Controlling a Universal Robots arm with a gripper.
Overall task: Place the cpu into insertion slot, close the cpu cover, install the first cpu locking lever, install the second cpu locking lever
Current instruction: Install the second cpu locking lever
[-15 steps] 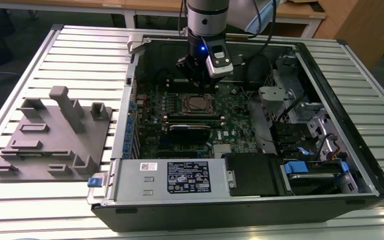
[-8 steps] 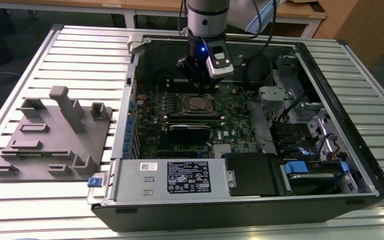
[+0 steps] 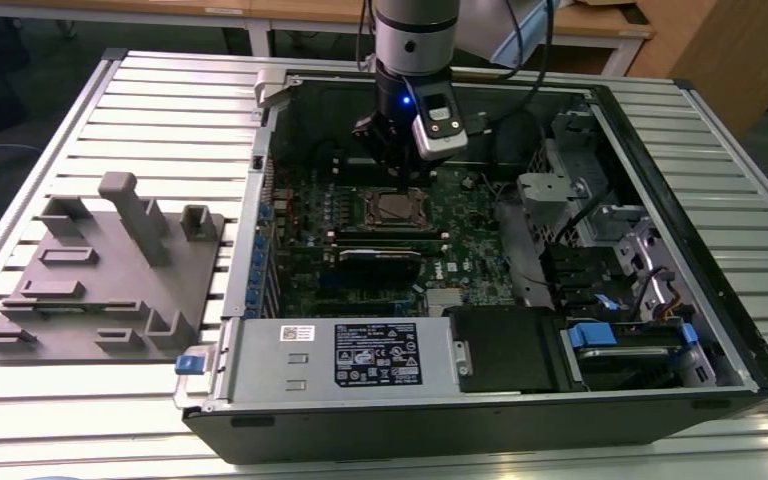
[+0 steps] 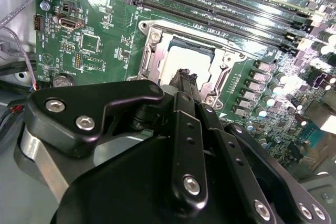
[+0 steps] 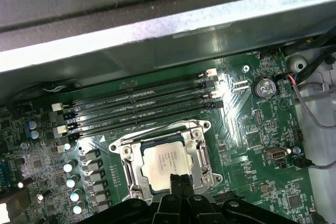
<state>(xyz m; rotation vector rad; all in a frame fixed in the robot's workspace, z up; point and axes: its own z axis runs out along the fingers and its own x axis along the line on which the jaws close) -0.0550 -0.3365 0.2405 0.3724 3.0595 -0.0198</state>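
One arm working inside the open case. In the first wrist view the cpu (image 5: 167,164) sits flat in the insertion slot (image 5: 131,179), cpu cover (image 5: 160,135) framing it. Gripper (image 5: 178,182), fingertips pressed together and empty, hangs just beside the chip's 6 o'clock edge.

I see cpu (image 5: 167,162): dull silver metal top | cpu cover (image 5: 128,157): bright bare metal | motherboard (image 5: 247,145): glossy green | gripper (image 4: 185,80): matt black, shiny screws | table (image 3: 157,110): ribbed pale metal
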